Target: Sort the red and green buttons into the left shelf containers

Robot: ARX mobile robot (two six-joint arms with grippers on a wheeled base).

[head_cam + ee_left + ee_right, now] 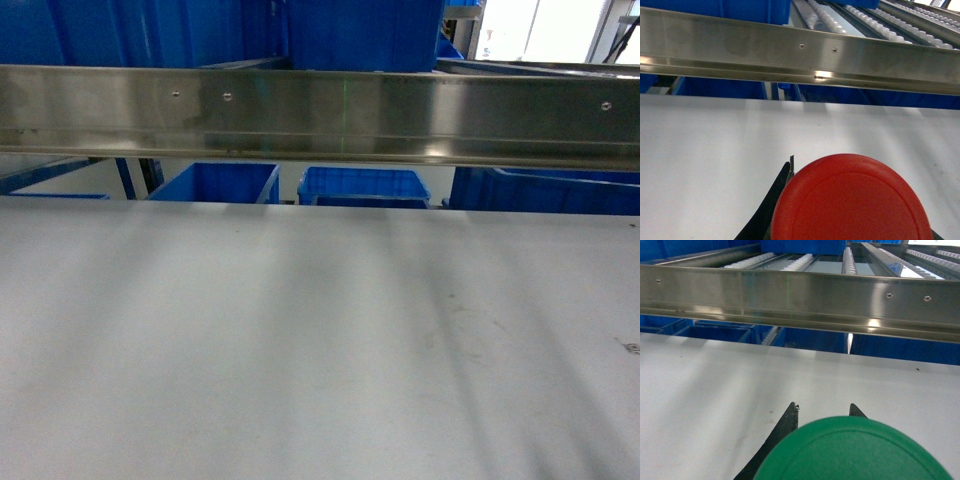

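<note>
Left jaws: I see my left gripper [790, 200] clamped on the red button [852, 200], cap filling the wrist view above the white table [700, 160].
Right jaws: my right gripper [822, 412] grips the green button [855, 452] likewise.
Ahead: steel rail [320, 110], with blue crates [215, 182] beyond and below it; neither arm shows in my head view.

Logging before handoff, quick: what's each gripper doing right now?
Left gripper: shut on the red button.
Right gripper: shut on the green button.
</note>
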